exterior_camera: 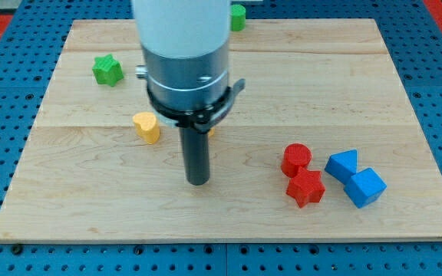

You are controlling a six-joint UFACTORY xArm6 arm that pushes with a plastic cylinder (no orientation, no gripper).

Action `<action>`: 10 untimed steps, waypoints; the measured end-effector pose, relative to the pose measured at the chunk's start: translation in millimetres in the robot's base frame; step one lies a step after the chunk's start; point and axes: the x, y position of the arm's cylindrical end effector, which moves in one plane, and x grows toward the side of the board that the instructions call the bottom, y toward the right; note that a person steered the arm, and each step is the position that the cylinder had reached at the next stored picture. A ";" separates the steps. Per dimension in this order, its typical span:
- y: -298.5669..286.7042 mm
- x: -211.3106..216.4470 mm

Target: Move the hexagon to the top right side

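Observation:
My tip (197, 182) rests on the wooden board (374, 84), below the board's middle. A small yellow sliver (212, 131) shows just right of the rod, under the arm's collar. The rest of that block is hidden and its shape cannot be made out. A yellow heart-shaped block (147, 126) lies up and to the left of my tip. No block touches the tip. A green block (238, 17) sits at the top edge, partly hidden by the arm, so its shape is unclear.
A green star (107, 70) lies at the upper left. At the lower right sit a red cylinder (296, 159), a red star (305, 187), a blue triangle (342, 164) and a blue cube (365, 186), close together. The arm's wide body covers the top centre.

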 end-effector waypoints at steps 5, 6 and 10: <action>57.5 -82.9; 94.4 -124.4; 92.4 -147.1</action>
